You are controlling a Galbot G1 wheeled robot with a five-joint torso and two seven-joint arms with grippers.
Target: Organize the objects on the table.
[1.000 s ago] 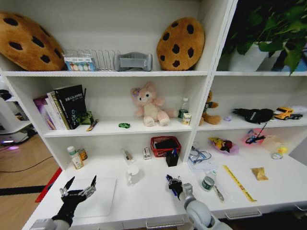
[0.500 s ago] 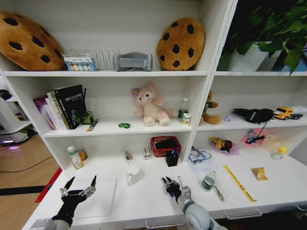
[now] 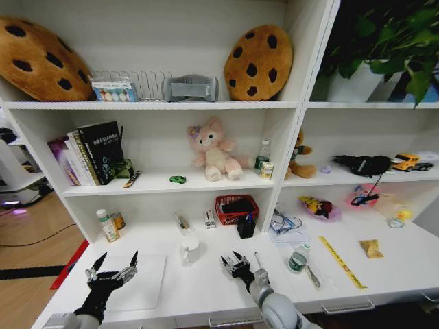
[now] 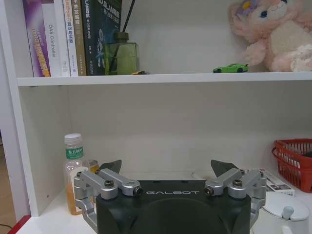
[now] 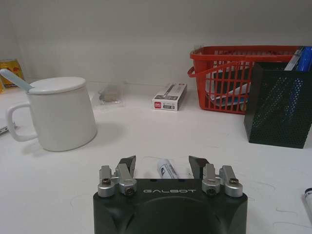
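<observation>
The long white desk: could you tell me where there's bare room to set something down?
On the long white desk, bare top lies between the thin silver laptop and the right gripper, in front of the white lidded mug. Its right end is crowded.

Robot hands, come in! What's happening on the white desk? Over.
Right hand open, low over the desk, a pen lying between its fingers. Left hand open, parked above the laptop. White mug close by. Over.

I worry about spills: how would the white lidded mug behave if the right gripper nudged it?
The white mug looks ceramic, so probably heavy and stiff; it would likely slide rather than tip on the smooth table. Its lid seems loose and may shift. The right gripper sits beside it, fingers open.
</observation>
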